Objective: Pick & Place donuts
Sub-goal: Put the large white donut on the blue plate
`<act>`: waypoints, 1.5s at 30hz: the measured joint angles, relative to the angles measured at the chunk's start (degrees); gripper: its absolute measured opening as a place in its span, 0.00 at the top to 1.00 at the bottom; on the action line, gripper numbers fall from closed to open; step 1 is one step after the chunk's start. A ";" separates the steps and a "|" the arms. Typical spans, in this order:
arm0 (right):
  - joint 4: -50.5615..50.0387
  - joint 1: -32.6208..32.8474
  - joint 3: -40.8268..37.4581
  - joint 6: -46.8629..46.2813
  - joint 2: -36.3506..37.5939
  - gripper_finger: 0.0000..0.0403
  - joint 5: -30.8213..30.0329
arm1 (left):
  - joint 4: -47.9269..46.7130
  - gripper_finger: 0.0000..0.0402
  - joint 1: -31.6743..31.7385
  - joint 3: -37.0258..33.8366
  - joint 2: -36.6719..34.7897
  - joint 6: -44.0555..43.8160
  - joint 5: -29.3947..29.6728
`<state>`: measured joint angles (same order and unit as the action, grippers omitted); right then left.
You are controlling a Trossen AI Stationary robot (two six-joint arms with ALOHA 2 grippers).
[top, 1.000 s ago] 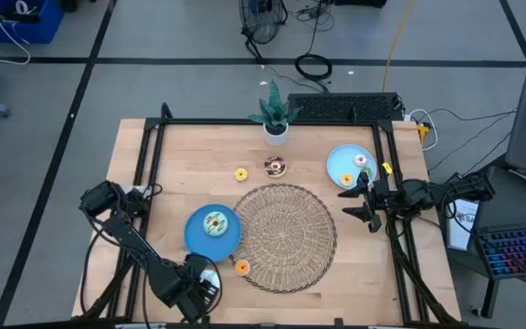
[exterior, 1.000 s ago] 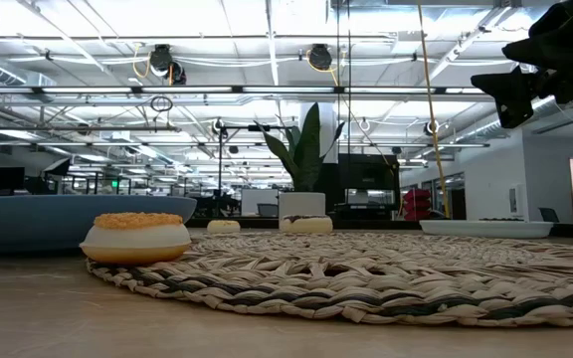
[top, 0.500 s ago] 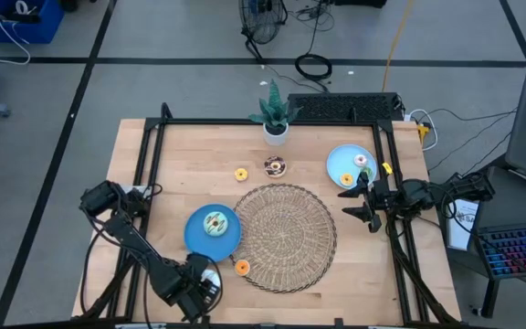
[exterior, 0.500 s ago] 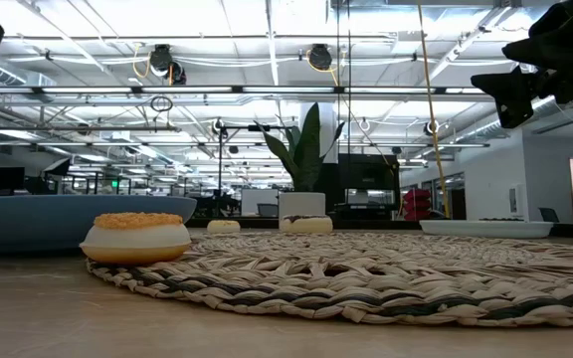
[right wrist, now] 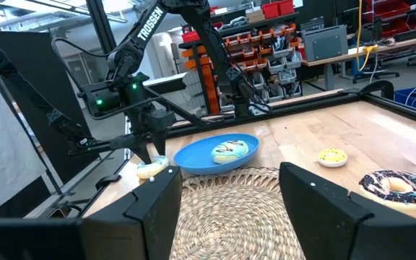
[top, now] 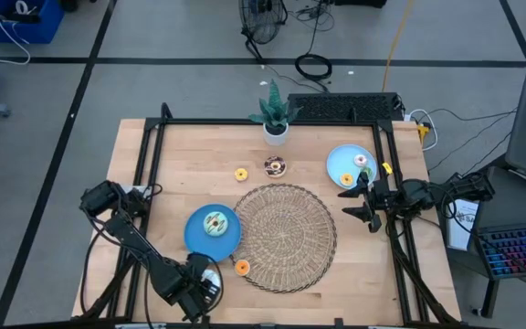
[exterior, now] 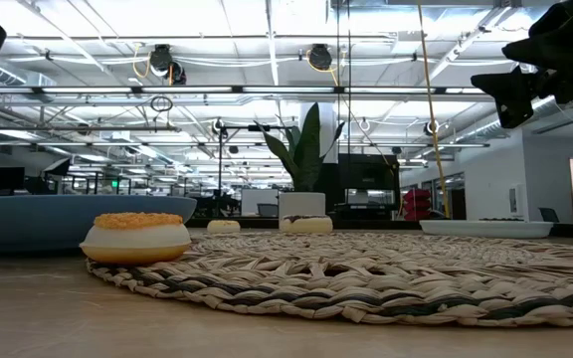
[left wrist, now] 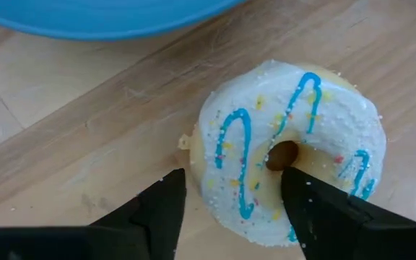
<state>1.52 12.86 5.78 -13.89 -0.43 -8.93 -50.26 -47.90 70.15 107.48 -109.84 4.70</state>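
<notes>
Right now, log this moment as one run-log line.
left hand: open astride white donut beside blue plate | right hand: open, empty, waiting near far plate

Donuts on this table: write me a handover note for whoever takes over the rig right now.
Left gripper: open, fingers straddling the white donut with blue drizzle, near table edge beside the left blue plate; not yet gripped.
Right gripper: open, empty, waiting by the right blue plate.
Done: mint donut on left plate; three donuts on right plate.
Left: orange donut, yellow donut, brown donut.
</notes>
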 joint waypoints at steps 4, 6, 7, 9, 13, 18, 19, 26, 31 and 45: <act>0.00 0.00 0.00 0.00 0.00 0.46 0.00 | 0.07 0.56 0.00 0.00 0.00 0.07 0.57; -0.02 -0.01 0.00 -0.01 0.00 0.46 0.01 | 0.04 0.62 0.00 0.00 0.00 0.09 0.93; -0.02 0.00 0.00 0.00 0.00 0.46 0.00 | 0.04 0.64 0.00 0.00 0.00 0.09 0.93; -0.01 0.00 0.00 0.00 0.00 0.46 0.00 | 0.04 0.68 0.00 0.00 0.00 0.09 0.98; 0.00 0.00 0.00 0.00 0.00 0.46 0.00 | 0.68 0.72 0.00 0.00 0.00 0.60 1.15; -0.02 0.00 0.00 0.00 0.00 0.46 0.00 | 0.83 0.72 0.00 -0.02 0.00 2.21 1.24; -0.02 0.00 0.00 0.00 -0.01 0.46 0.00 | 0.83 0.72 0.00 -0.02 0.00 2.28 1.18; -0.02 0.00 0.00 0.00 -0.01 0.46 0.01 | 0.81 0.72 0.09 0.64 -0.20 3.68 0.93; 0.00 0.00 0.00 0.00 -0.01 0.46 0.01 | 0.91 0.72 0.09 1.71 -0.20 5.77 0.87; 0.00 0.00 0.00 0.00 0.00 0.46 0.00 | 0.74 0.72 0.09 6.19 -0.22 11.21 3.90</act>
<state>1.52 12.86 5.78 -13.89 -0.43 -8.92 -49.52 -47.81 76.34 107.26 -98.63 8.59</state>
